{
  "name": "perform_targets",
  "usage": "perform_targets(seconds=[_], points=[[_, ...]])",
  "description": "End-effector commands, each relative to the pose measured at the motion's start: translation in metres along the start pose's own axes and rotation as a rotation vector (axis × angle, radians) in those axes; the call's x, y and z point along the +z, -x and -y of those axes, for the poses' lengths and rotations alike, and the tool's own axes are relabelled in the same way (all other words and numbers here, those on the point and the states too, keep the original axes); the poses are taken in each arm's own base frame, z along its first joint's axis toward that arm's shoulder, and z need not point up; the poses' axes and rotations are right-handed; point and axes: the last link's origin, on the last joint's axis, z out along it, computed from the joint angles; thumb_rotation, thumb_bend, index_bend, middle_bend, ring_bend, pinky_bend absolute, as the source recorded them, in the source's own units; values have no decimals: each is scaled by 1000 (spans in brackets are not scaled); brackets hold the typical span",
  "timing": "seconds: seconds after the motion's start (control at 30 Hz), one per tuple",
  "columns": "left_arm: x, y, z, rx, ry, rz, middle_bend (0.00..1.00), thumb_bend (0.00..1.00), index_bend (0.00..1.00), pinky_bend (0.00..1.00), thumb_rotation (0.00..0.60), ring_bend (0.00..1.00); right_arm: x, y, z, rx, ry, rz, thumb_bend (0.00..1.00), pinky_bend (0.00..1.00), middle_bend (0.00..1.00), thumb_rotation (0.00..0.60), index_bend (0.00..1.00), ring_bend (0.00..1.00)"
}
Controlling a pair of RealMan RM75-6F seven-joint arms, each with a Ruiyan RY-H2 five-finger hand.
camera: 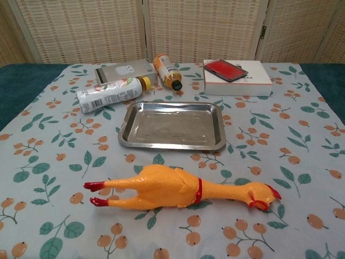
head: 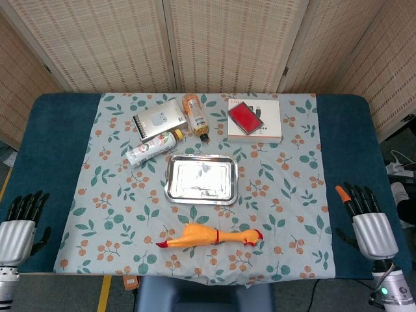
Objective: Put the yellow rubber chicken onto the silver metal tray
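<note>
The yellow rubber chicken [head: 208, 236] [camera: 178, 191] lies on its side on the floral cloth near the table's front edge, red feet to the left and head to the right. Just behind it sits the silver metal tray [head: 200, 195] [camera: 218, 129], with nothing in it. My left hand [head: 21, 224] hovers over the front left corner of the table, fingers apart and holding nothing. My right hand [head: 367, 218] hovers over the front right, also open and far from the chicken. Neither hand shows in the chest view.
Behind the tray lie a white-green bottle [head: 153, 147] [camera: 110, 93], an orange bottle [head: 195, 116] [camera: 168, 72], a spiral notebook [head: 159, 119] [camera: 123, 71] and a white box [head: 255, 121] [camera: 237, 79] with a red item on it. Wicker screens stand behind the table.
</note>
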Motion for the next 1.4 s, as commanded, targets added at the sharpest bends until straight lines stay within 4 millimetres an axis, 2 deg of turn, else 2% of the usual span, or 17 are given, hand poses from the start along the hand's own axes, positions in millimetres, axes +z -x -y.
perform_targets(seconds=[0.03, 0.17, 0.27, 0.4, 0.53, 0.8, 1.0, 1.4], points=[[-1, 0, -1, -1, -2, 4, 0, 444, 0, 20, 600, 0, -1, 1, 0, -9, -1, 25, 163, 0, 0, 600, 0, 0], [-2, -1, -6, -7, 11, 0, 0, 444, 0, 21, 600, 0, -1, 6, 3, 7, -13, 73, 163, 0, 0, 600, 0, 0], [-1, 0, -7, -14, 22, 7, 0, 446, 0, 21, 600, 0, 0, 13, 12, 69, -48, 140, 163, 0, 0, 600, 0, 0], [0, 2, -5, -17, 21, 22, 0, 445, 0, 21, 600, 0, 11, 22, 38, 121, -134, 226, 163, 0, 0, 600, 0, 0], [2, 1, -5, -24, 22, 33, 0, 444, 0, 21, 600, 0, 29, 29, 79, 155, -242, 316, 163, 0, 0, 600, 17, 0], [-1, 0, -4, -30, 19, 41, 0, 446, 0, 21, 600, 0, 61, 56, 147, 184, -362, 432, 163, 0, 0, 600, 237, 0], [1, 0, -3, -35, 17, 48, 0, 446, 0, 21, 600, 0, 77, 75, 178, 207, -372, 468, 163, 0, 0, 600, 347, 0], [0, -3, -1, -55, 22, 51, 0, 446, 0, 23, 600, 0, 88, 100, 218, 219, -371, 510, 163, 0, 0, 600, 380, 0]])
